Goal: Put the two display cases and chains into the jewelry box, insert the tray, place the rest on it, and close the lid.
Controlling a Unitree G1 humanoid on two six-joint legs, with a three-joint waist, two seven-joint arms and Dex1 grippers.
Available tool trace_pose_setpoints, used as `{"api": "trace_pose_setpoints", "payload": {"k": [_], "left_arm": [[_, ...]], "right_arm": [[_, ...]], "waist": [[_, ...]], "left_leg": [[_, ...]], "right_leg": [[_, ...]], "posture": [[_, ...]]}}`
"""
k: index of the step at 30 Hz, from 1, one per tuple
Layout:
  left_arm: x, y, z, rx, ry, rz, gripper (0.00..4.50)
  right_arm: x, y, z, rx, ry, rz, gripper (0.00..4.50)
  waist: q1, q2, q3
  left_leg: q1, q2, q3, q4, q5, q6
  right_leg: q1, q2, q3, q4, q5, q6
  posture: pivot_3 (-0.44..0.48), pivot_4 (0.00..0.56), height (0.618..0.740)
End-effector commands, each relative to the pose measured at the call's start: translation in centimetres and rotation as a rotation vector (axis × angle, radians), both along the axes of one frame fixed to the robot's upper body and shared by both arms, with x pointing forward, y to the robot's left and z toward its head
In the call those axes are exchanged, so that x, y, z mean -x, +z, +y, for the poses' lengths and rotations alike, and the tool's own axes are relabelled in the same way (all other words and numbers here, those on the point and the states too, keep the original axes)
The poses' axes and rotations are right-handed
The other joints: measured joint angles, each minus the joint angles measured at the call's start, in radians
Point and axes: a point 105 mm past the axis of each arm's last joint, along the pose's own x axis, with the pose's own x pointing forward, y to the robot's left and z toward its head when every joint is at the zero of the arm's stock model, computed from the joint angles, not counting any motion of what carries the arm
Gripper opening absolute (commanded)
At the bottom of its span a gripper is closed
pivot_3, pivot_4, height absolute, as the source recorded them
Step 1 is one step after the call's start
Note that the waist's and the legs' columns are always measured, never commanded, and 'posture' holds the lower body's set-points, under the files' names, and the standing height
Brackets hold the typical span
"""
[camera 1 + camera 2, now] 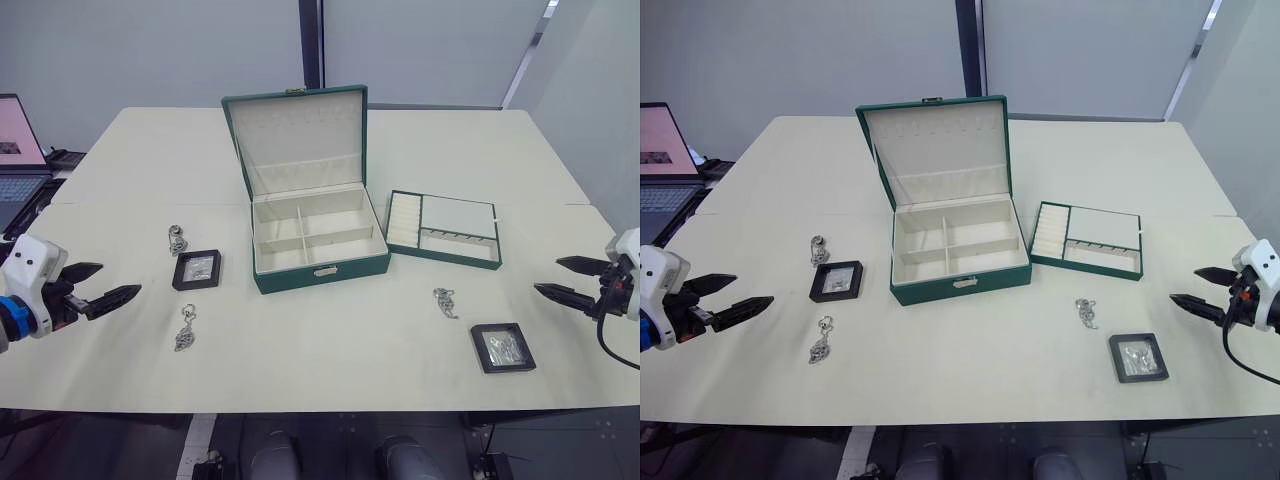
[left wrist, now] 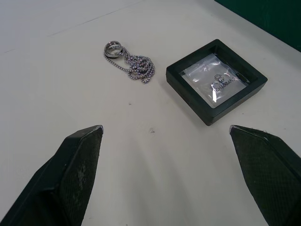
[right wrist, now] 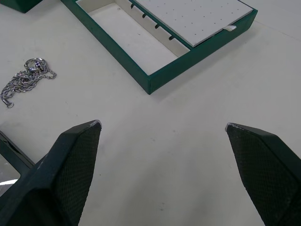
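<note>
Two pincers, our left pincer (image 1: 108,283) and right pincer (image 1: 560,278), hung open; a display case (image 2: 216,80) and chain (image 2: 129,61) lay just ahead of the left.

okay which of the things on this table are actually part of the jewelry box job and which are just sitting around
Part of the job:
jewelry box with its open lid
tray
left display case
right display case
three chains

Just sitting around:
laptop at the table's left end
</note>
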Motion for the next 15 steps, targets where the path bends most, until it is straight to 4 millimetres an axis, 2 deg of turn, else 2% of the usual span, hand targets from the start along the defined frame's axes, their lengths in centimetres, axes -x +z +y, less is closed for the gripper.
{"api": "trace_pose_setpoints", "payload": {"k": [1, 15], "left_arm": [[-0.04, 0.74, -0.05, 0.004, -0.008, -0.023, 4.47], [-0.01, 0.82, 0.68, 0.020, 0.026, -0.029, 4.47]], "right_arm": [[-0.38, 1.24, 0.06, 0.015, 0.008, -0.047, 4.50], [-0.64, 1.42, 0.11, 0.020, 0.012, -0.050, 4.50]], "waist": [[0.000, 0.000, 0.000], [0.000, 0.000, 0.000]], "left_leg": [[0.000, 0.000, 0.000, 0.000, 0.000, 0.000], [0.000, 0.000, 0.000, 0.000, 0.000, 0.000]], "right_leg": [[0.000, 0.000, 0.000, 0.000, 0.000, 0.000], [0.000, 0.000, 0.000, 0.001, 0.000, 0.000]], "posture": [[0.000, 0.150, 0.740], [0.000, 0.150, 0.740]]}}
